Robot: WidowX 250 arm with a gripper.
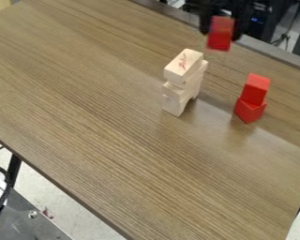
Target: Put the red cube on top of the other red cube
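black gripper (221, 27) at the top of the view, its fingers closed around a red cube (219, 37) held up in the air. lower and to the right in the view, an upper red cube (256, 88) sits on a lower red cube (250, 110), the two turned differently. left of that pair, a pile of pale wooden blocks (184, 79) stands on the brown table (102, 98).

We see the tabletop (102, 103) in fairly bright light. We catch pale glare toward its right, among soft, darker reflections.
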